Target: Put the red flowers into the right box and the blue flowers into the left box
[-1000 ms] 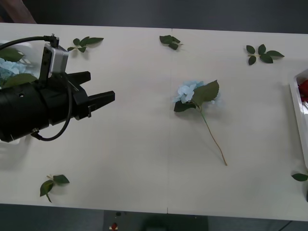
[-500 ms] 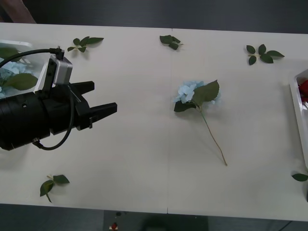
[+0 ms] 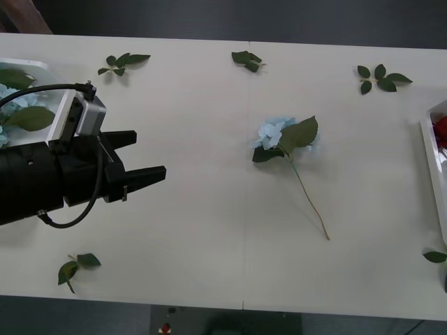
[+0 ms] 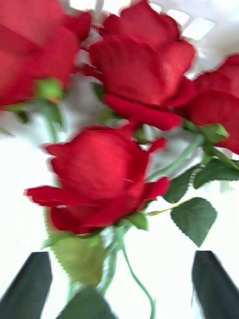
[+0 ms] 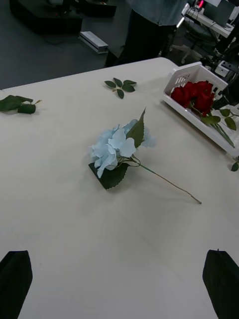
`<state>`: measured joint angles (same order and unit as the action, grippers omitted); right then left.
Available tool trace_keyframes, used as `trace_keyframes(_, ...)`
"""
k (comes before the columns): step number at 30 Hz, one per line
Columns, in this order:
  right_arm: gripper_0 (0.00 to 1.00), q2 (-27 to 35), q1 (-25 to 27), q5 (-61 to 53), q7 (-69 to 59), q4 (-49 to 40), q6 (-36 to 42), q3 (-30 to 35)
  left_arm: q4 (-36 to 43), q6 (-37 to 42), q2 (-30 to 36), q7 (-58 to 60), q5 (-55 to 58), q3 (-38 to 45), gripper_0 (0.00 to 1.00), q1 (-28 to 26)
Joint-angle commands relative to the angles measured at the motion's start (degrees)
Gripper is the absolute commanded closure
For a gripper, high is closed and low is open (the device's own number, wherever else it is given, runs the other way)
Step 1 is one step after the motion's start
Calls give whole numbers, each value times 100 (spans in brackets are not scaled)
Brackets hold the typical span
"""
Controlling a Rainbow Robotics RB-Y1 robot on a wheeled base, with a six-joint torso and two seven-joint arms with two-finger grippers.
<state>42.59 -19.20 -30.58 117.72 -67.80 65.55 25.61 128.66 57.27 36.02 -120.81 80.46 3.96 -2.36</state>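
My black left gripper (image 3: 135, 155): jaws spread, over the white table (image 3: 209, 230)
Fluffy pale-blue flower (image 3: 274, 132): lies well apart (untouched)
My right gripper (image 4: 119, 279): spread, at dark-red roses (image 4: 99, 179)

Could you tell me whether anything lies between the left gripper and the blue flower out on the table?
Nothing visible does. Bare white table separates the open black left gripper from the pale-blue, green-stemmed blue flower; the loose green leaf sprigs lie off to the sides.

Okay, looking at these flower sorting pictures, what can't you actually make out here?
- Shallow white left box, front view: mostly hidden by the black left arm and cut by the edge; its flower count is unclear.
- Shallow white right box, front view: cut by the edge.
- Dark-red artificial roses, right wrist view: blurred close-up, number uncertain.
- Loose pale-blue hydrangea stem, front view: head partly under its leaf.
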Motion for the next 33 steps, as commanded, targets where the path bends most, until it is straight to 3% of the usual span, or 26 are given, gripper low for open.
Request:
trace_keyframes(1,0,258,-400,-221,269,-743,749,120,177,-93,213,-487,119,70,0,-291)
trace_keyframes(8,0,153,-699,-1495,181,-1209,1900,-30,397,-243,239,-610,304,70,0,-625)
trace_keyframes(17,0,-146,-945,-2647,-355,-1341,2225,-812,651,-761,239,-856,356,79,0,-783)
trace_keyframes(27,0,-796,-945,-1715,-1910,-2606,2216,-1937,660,-963,362,-1384,1218,149,0,-757)
trace_keyframes(33,0,-1060,-945,-1258,-2570,-2879,2120,-2579,660,-963,397,-1586,1560,176,0,-766)
